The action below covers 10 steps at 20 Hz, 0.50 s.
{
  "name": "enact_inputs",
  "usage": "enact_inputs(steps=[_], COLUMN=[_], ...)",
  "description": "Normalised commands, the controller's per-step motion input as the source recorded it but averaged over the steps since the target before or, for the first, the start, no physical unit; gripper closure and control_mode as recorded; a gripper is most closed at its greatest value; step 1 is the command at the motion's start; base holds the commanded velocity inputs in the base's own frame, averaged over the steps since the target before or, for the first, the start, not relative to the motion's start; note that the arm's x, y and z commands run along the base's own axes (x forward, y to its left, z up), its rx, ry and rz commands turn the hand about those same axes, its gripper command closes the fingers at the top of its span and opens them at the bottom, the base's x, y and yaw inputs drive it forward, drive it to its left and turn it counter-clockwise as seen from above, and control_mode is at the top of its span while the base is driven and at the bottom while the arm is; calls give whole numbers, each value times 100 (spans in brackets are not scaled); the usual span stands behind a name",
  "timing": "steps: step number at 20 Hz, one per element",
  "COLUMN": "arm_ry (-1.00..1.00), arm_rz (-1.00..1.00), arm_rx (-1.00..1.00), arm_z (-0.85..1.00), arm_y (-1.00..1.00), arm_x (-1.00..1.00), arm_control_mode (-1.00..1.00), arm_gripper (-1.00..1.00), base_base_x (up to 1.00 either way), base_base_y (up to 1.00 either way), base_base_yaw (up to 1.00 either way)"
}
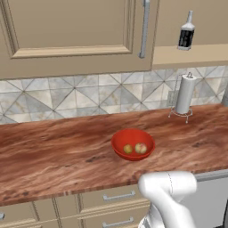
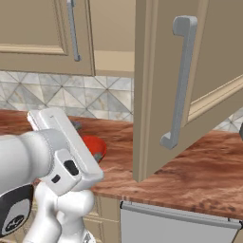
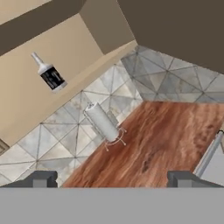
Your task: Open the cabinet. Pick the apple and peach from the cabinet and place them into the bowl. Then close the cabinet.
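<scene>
Two fruits are seen resting in the red bowl, the cabinet door left ajar for closing, the tool spread apart and empty

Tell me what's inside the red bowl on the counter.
The bowl holds two small round fruits side by side: a yellowish-green one and a paler, pinkish one. In the right base view the arm covers most of the bowl, hiding its contents.
</scene>
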Motion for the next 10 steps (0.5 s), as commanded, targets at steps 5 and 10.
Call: enact_inputs(steps=[5,10], arm_ry=[32,-2], arm_rz=[-6,-5], arm_rx=[-7,-6], arm_z=[10,0], arm_y=[-4,0], arm_x=[-45,-4], arm_control_mode=[-100,-100], arm_gripper=[-100,-100], base_base_x=[0,0], base_base_y=[0,0], base_base_yaw=[0,0])
